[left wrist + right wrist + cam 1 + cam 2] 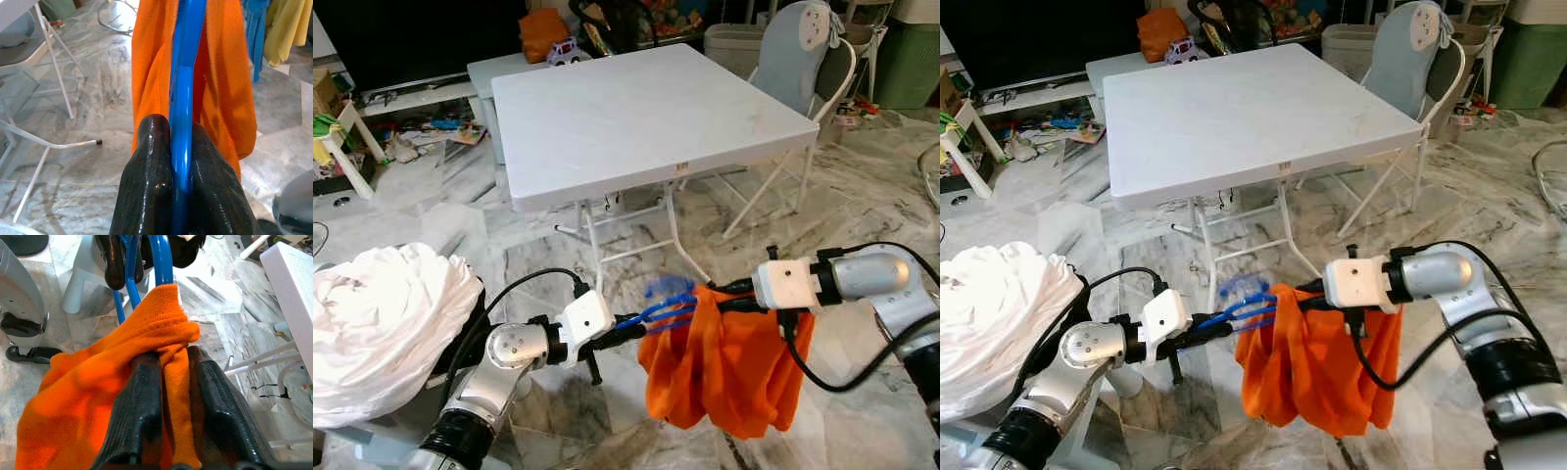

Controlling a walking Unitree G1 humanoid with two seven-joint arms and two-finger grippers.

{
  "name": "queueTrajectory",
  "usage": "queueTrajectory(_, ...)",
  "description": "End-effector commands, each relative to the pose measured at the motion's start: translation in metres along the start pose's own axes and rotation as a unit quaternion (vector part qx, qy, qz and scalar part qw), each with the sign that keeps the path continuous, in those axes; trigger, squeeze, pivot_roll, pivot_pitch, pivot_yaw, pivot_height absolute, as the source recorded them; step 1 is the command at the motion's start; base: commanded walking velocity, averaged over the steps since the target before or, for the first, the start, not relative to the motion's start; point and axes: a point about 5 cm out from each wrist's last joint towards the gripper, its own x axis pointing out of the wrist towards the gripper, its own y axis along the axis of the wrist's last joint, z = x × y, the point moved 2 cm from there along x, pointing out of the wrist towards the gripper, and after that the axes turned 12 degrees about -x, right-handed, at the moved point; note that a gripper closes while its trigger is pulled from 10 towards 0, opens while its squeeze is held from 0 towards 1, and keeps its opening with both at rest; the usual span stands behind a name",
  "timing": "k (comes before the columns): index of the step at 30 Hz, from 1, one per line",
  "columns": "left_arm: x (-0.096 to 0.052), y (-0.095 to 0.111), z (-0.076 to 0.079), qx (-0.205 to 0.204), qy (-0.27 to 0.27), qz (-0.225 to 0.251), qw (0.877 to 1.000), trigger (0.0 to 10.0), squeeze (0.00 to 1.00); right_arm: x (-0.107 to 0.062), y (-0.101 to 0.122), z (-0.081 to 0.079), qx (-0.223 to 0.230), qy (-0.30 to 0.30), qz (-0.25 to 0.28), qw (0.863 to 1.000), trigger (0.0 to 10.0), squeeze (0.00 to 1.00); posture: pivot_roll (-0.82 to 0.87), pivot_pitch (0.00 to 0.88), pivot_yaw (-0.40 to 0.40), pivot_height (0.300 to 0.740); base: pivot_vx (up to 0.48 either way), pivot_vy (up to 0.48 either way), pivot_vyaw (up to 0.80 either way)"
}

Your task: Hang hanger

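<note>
Two grippers meet near the robot, in front of the white table (pixel 636 108). In the eye view, the left gripper (pixel 631 326) pinches the blue hanger (pixel 668 305), and the right gripper (pixel 729 299) pinches the orange cloth (pixel 729 377) hanging on it. A white pile (pixel 382 323) sits left.

In the left wrist view, both fingers (pixel 146 186) squeeze the hanger.

In the right wrist view, both fingers (pixel 137 416) squeeze a cloth fold.
</note>
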Motion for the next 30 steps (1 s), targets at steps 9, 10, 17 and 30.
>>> queueTrajectory(9, 0.001, 0.003, -0.004, -0.026, 0.049, 0.043, 0.998, 0.0, 0.00, 0.014, 0.005, 0.025, -0.040, -0.086, -0.008, 0.995, 10.0, 1.00, -0.12, 0.000, 0.055, 0.740, 0.000, 0.000, 0.00)
queueTrajectory(10, 0.001, 0.000, -0.004, -0.029, 0.059, 0.039, 0.997, 0.0, 0.00, 0.014, 0.006, 0.028, -0.042, -0.095, -0.005, 0.995, 10.0, 1.00, -0.12, 0.000, 0.055, 0.740, 0.000, 0.000, 0.00)
queueTrajectory(17, -0.002, -0.010, -0.012, -0.082, 0.134, 0.053, 0.986, 0.0, 0.00, 0.016, 0.007, 0.034, -0.040, -0.105, -0.005, 0.994, 10.0, 1.00, -0.12, 0.000, 0.054, 0.740, 0.000, 0.000, 0.00)
queueTrajectory(30, -0.006, 0.001, -0.029, -0.127, 0.215, 0.106, 0.963, 0.0, 0.00, 0.025, 0.000, 0.045, -0.028, -0.187, -0.034, 0.981, 10.0, 1.00, -0.12, 0.000, 0.050, 0.740, 0.000, 0.000, 0.00)
